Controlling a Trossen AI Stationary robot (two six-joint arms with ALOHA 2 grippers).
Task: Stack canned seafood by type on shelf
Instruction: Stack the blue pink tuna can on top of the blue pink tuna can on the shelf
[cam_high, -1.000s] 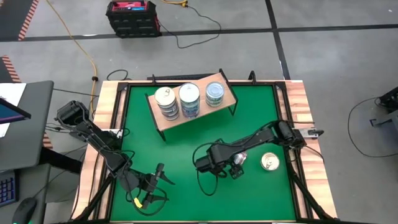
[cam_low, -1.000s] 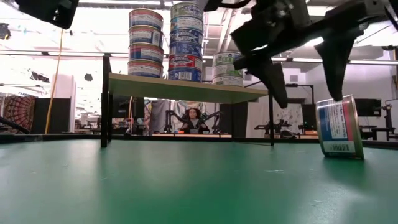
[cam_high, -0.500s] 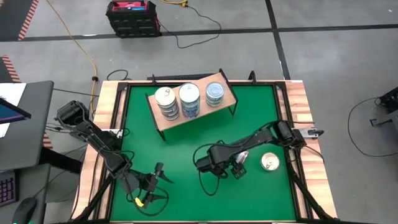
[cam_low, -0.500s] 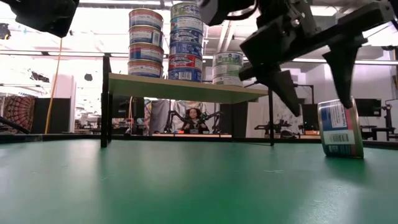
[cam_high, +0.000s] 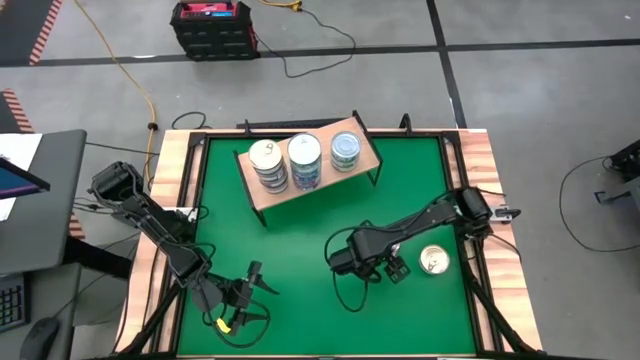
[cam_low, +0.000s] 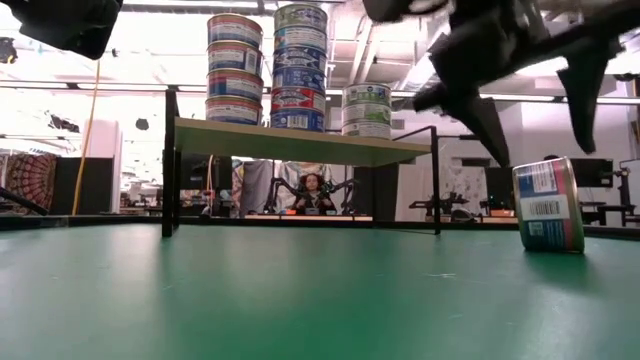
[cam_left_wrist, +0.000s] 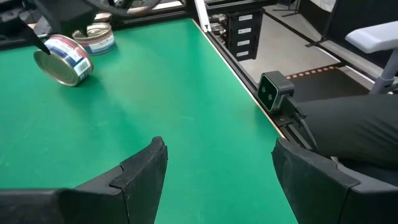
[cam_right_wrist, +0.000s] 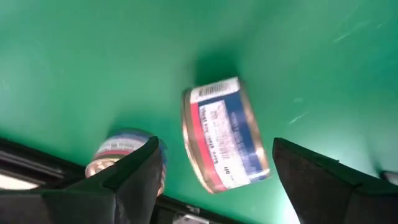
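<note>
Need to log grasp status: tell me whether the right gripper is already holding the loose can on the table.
No. The right gripper is open, with the can lying on its side on the green table, untouched between the fingers.

1. Table (cam_high: 300, 250): matt green top, pale wood edging.
2. Shelf (cam_high: 262, 192): light wood board, thin black metal legs.
3. Tipped can (cam_right_wrist: 225, 134): shiny metal rims, glossy printed label.
4. My right gripper (cam_right_wrist: 214, 171): dark matt fingers (cam_right_wrist: 134, 171).

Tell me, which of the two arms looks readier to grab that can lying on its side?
Probably the right. Its end effector hangs open just over the tipped can, fingers either side. The left end effector waits, also open, at the table's opposite side, far from it.
</note>
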